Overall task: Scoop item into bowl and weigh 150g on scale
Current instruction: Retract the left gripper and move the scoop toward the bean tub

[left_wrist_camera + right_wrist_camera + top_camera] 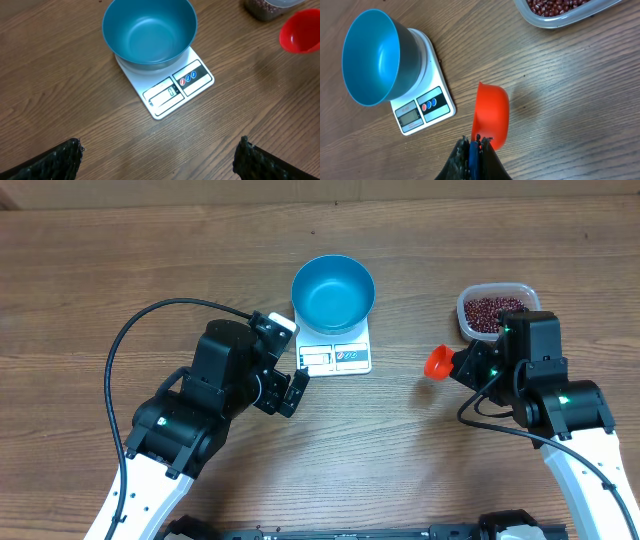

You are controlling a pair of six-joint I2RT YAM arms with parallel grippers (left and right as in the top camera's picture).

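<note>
The blue bowl (333,292) (150,30) (370,55) stands empty on the white scale (335,358) (175,90) (427,100) at the table's middle back. The dark red beans (492,312) (555,6) fill a clear tub at the back right. My right gripper (462,364) (475,139) is shut on the blue handle of the orange-red scoop (438,362) (492,115) (300,32), which hangs well above the table between scale and tub and looks empty. My left gripper (288,360) (159,145) stands wide open just left of the scale's display edge, holding nothing.
The clear tub (470,298) (265,7) (555,22) sits right behind my right arm. Bare wooden table (120,260) spreads to the left, and a black cable (120,360) loops over the left arm.
</note>
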